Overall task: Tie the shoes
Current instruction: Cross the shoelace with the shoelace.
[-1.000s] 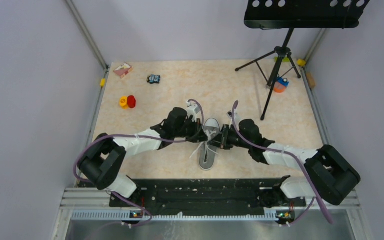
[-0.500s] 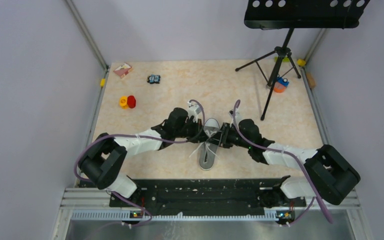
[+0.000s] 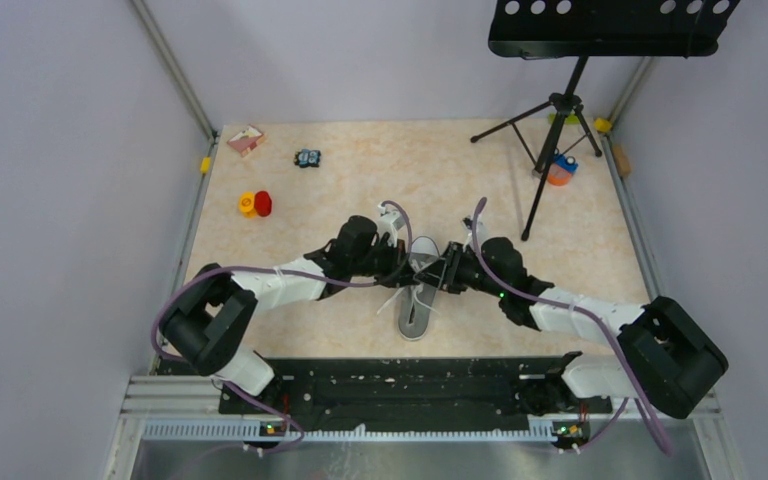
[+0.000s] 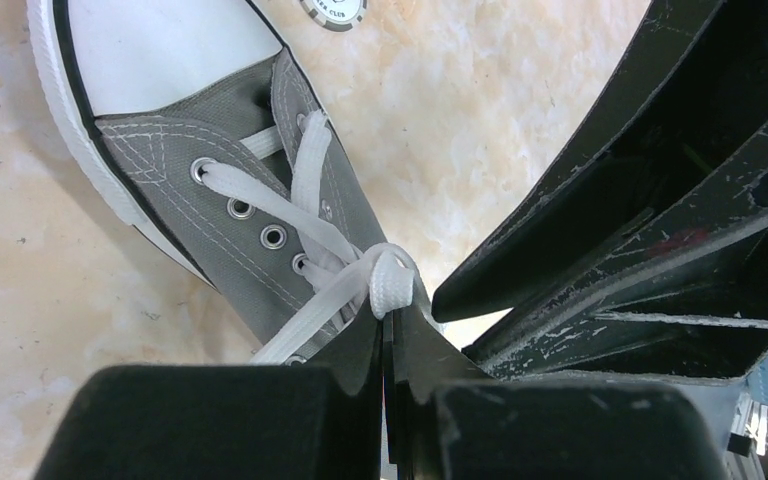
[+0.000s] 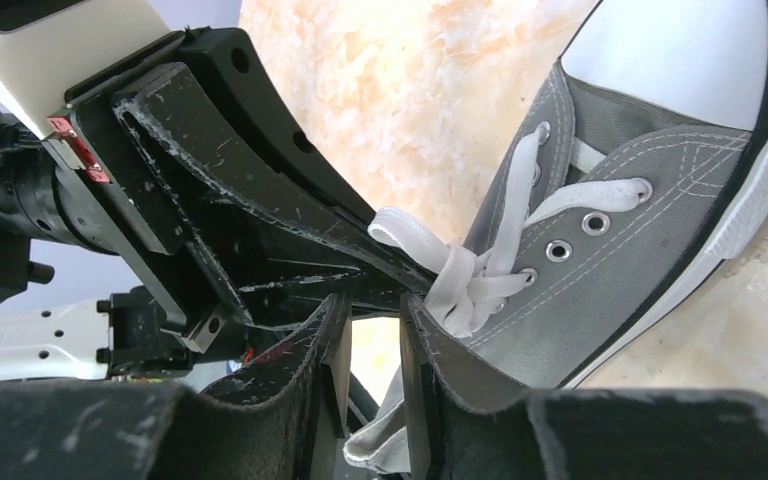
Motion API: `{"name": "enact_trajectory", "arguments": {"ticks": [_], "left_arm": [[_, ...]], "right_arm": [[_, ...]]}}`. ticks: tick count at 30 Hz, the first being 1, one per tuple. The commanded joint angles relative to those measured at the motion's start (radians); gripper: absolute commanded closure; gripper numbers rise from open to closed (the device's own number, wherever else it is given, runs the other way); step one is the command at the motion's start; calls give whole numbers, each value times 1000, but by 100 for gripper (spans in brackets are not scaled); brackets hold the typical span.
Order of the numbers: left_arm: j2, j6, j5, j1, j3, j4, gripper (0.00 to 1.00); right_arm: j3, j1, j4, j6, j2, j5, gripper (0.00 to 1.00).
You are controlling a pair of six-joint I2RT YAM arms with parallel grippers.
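The grey sneaker (image 3: pixel 417 297) lies mid-table, white toe cap pointing away from the arm bases, with its white laces (image 4: pixel 310 225) partly loose. My left gripper (image 3: pixel 407 268) is at the shoe's left side, shut on a loop of white lace (image 4: pixel 391 284) above the eyelets. My right gripper (image 3: pixel 439 276) is at the shoe's right side, tips close to the left one. Its jaws stand a narrow gap apart with nothing between them in the right wrist view (image 5: pixel 375 305), and its right finger (image 5: pixel 440 345) rests against the bunched laces (image 5: pixel 472 285).
A red and yellow toy (image 3: pixel 256 204), a pink box (image 3: pixel 246 140) and a small dark object (image 3: pixel 307 158) lie at the far left. A black tripod music stand (image 3: pixel 558 110) and an orange object (image 3: pixel 560 170) are at the far right. A round chip (image 4: pixel 335 8) lies to the right of the toe cap.
My right gripper has risen a little and opened slightly near the shoe's laces and the left gripper. The left gripper has stayed almost in place on the lace.
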Motion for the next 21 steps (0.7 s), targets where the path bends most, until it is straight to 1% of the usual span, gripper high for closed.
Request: {"name": "enact_trajectory", "arguments": {"ticks": [1,6,17,21], "left_arm": [[4,6,25,-6,2,35,100],[0,6,23,-6,1,35,100],[9,10,23,-7,5,32,100],[6,9,23,-6,6,34,100]], "right_arm": [[36,-5,43,0,3,-36,74],[21,-6,25,4,-7,-1,74],[-24,-54,-57,1,-126,77,74],[-60,-76,-83,34,-165,121,74]]}}
